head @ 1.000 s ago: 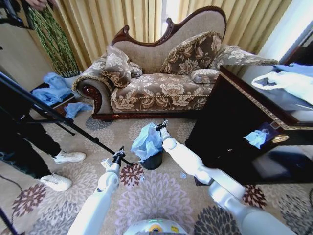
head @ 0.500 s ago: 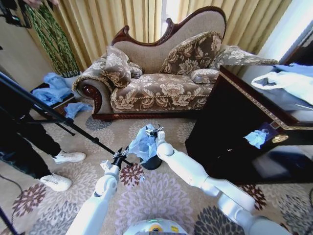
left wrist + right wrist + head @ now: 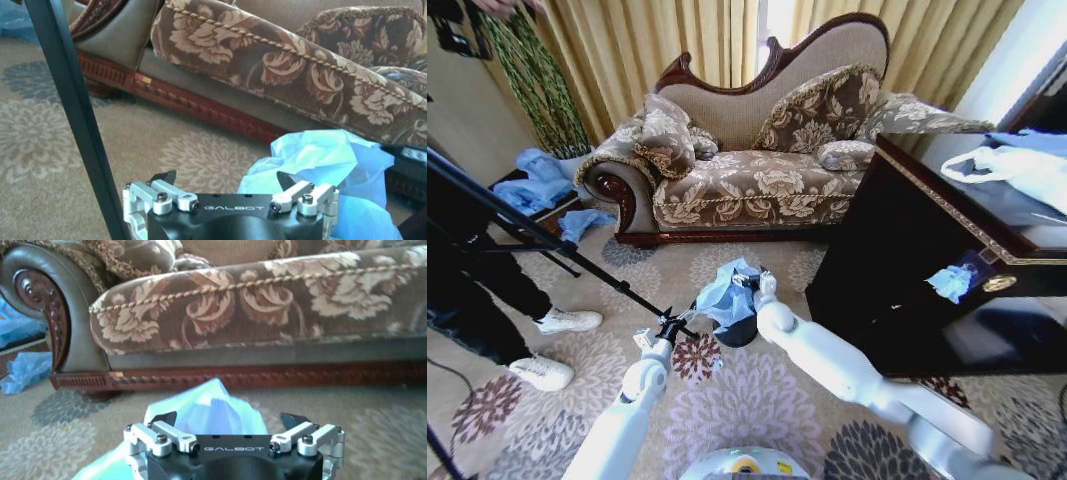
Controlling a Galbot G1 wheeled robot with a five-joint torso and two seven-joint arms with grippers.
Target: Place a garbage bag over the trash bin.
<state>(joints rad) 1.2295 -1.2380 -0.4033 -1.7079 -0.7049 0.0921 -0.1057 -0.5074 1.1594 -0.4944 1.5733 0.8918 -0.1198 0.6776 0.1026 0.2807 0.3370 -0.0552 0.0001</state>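
Open carpet (image 3: 53,150) lies ahead of the left fingers (image 3: 163,177), a black tripod leg (image 3: 73,115) just beside them, the sofa (image 3: 280,65) beyond.

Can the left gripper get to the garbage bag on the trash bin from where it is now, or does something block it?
Probably yes. The left gripper is open beside the garbage bag, with only carpet between them. The black tripod leg runs along its other side, away from the bag. The right gripper is at the bag's top over the trash bin.

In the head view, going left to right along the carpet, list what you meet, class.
White shoes → left tool → garbage bag over the trash bin → right tool → dark wooden cabinet.
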